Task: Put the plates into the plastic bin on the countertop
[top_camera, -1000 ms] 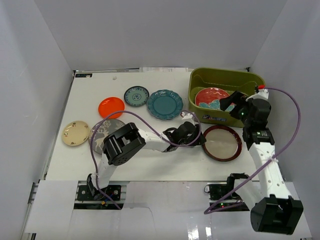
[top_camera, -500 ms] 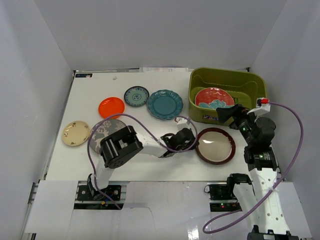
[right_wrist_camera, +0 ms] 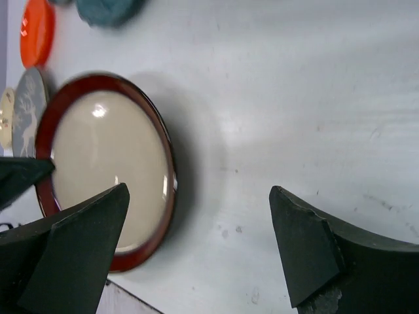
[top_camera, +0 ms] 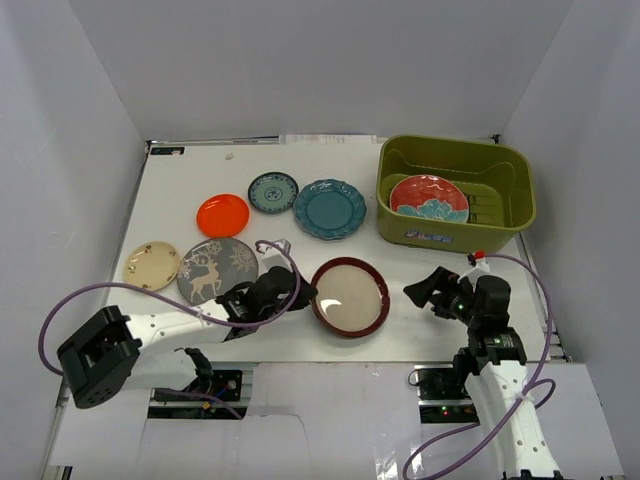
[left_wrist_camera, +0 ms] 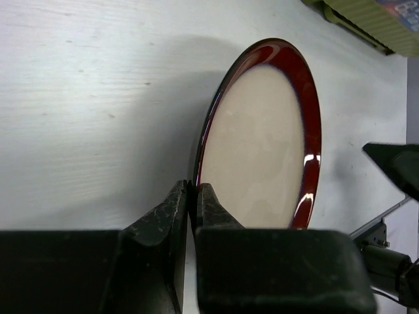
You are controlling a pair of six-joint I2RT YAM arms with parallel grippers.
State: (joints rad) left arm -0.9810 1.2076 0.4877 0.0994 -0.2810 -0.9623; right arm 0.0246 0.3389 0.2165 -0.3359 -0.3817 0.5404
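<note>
- The left tool (left_wrist_camera: 193, 196) is pinching the left rim of the dark-red-rimmed plate (top_camera: 349, 296). Its jaws are nearly together, with only the rim between them.
- That plate is held up over the front-middle of the bench (top_camera: 200, 170), well apart from the green bin (top_camera: 455, 148). In the left wrist view it's looking tipped up, but I honestly can't tell if its far edge is touching the bench.
- The right tool (top_camera: 428, 290) is hanging wide open and holding nothing, near the plate's right side and pointing at it. Its own camera is only catching two dark fingertips, and one of them is blocking the plate's lower edge.
- One red-teal plate (top_camera: 429, 195) is lying inside the bin, toward its left half.
- The teal scalloped plate (top_camera: 329, 208), small teal-white plate (top_camera: 273, 191) and orange plate (top_camera: 222, 214) are lying in a loose row further back on the bench.
- The beige plate (top_camera: 152, 265) and grey plate (top_camera: 215, 268) are lying just beside each other, front left.
- The left arm (top_camera: 170, 325) is covering the grey plate's near-right edge.
- In the left wrist view the bin is getting cut down to a corner at the top right.
- In the right wrist view the orange and grey plates are showing as slivers at the left edge, and the teal one is just a blur up top.
</note>
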